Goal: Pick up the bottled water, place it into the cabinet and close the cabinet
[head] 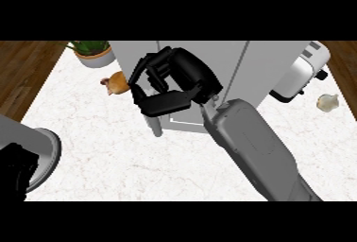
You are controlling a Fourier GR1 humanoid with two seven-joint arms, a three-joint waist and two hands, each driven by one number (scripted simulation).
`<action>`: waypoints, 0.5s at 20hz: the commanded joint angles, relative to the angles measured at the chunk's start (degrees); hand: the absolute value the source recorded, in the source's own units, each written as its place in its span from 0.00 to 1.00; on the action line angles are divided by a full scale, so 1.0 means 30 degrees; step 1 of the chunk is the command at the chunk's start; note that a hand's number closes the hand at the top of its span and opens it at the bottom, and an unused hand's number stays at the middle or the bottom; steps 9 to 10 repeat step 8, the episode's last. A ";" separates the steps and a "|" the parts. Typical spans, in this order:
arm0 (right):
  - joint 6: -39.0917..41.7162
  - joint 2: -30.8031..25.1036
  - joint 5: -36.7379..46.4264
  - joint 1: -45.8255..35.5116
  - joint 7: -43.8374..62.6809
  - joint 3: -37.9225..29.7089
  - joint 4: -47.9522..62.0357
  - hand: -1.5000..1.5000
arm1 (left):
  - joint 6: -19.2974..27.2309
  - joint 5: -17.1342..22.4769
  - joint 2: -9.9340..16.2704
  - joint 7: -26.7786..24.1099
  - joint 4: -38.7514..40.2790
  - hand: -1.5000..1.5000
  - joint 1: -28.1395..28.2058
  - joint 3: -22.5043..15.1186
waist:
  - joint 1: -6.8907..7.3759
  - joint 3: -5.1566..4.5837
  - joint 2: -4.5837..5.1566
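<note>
1. At the lower left of the frame the left hand [17, 165] shows as a dark shape at the picture's edge, resting by its grey forearm; whether its fingers are straight or curled I cannot tell.
2. At the upper left stand a potted plant [93, 52] and, just below and right of it, an onion [117, 83] on the white marble counter [125, 160].
3. In the upper middle the right hand [171, 82] hangs in front of the grey cabinet [241, 66], fingers curled inward. The bottled water cannot be seen anywhere: it may be hidden inside that curl or already inside the cabinet, and the view does not settle which.
4. Judged from this, the step is at the cabinet's front. To do it well, the hand should keep its line square to the cabinet's face and go slowly, so nothing catches the edge of the door.
5. At the upper right sit a toaster [303, 73] and a garlic bulb [327, 102], well apart from the hand.
</note>
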 commanded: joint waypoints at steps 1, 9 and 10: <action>-0.0471 -0.2082 0.0389 -0.0711 -0.0922 -0.2803 0.3383 1.00 | -0.0114 -0.0208 -0.0270 -0.0210 -0.0089 1.00 0.0035 -0.0168 | -0.0150 0.0237 0.1018; 0.0511 -0.2459 -0.0048 -0.0857 -0.1379 -0.2945 0.4005 1.00 | 0.0219 -0.0187 -0.0412 0.0370 0.0084 1.00 -0.0686 -0.0365 | -0.0326 0.0231 0.1084; 0.0511 -0.2459 -0.0048 -0.0857 -0.1379 -0.2945 0.4005 1.00 | 0.0219 -0.0187 -0.0412 0.0370 0.0084 1.00 -0.0686 -0.0365 | -0.0326 0.0231 0.1084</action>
